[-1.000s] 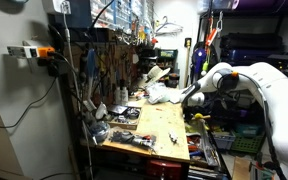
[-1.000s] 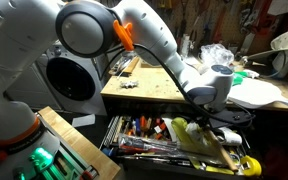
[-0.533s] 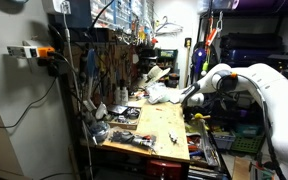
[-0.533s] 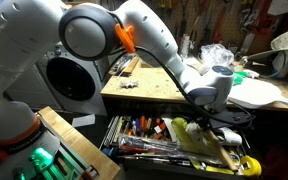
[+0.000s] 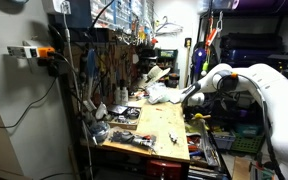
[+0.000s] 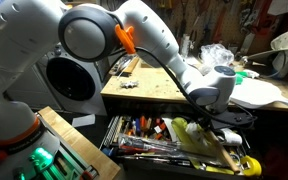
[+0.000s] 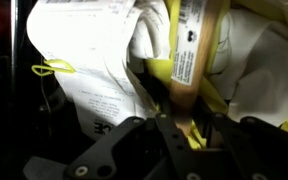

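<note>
Yellow labelled piece (image 7: 191,55) sits in the open drawer (image 6: 110,136) below the wooden surface (image 6: 149,88). Hand (image 7: 187,128) pressed together, pinching its lower end. White printed bag (image 7: 89,70) just beside it, with a yellow wire loop (image 7: 52,68) on the bag. Crumpled white wrap (image 7: 256,60) on the other side. Both crowd the hand. The drawer also holds screwdrivers (image 6: 144,127) and a round yellow thing (image 6: 180,125). Clear plastic bag (image 6: 214,52) on the surface.

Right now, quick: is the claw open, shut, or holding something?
Claw: closed, pinching the lower end of a long yellow-tan object with a white printed label; what that object is cannot be told.
</note>
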Available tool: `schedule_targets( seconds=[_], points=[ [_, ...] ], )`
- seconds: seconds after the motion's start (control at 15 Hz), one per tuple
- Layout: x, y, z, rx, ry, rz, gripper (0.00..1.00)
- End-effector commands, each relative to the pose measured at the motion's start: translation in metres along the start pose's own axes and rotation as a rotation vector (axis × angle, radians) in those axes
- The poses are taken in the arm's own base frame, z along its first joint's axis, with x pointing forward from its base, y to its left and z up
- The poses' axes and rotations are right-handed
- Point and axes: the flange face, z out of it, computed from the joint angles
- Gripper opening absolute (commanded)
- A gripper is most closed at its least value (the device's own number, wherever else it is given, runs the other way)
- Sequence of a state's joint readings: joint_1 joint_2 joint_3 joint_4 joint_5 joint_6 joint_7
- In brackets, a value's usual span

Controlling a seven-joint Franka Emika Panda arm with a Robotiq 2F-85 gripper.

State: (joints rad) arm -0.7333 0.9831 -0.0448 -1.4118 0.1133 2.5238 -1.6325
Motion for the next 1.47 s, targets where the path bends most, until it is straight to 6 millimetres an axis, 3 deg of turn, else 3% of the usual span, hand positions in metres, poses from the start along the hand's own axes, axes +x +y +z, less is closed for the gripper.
schedule_targets(
  seconds=[0.0, 0.67, 1.07, 1.4],
  points=[
    [-0.016, 0.001, -0.009, 0.029, 0.038, -0.013, 0.07],
    [-0.054, -0.005, -0.035, -0.005, 0.15, -0.088, 0.07],
    [-0.076, -0.026, -0.055, -0.036, 0.136, -0.24, 0.07],
    [-0.069, -0.039, -0.066, -0.042, 0.131, -0.353, 0.07]
  ],
)
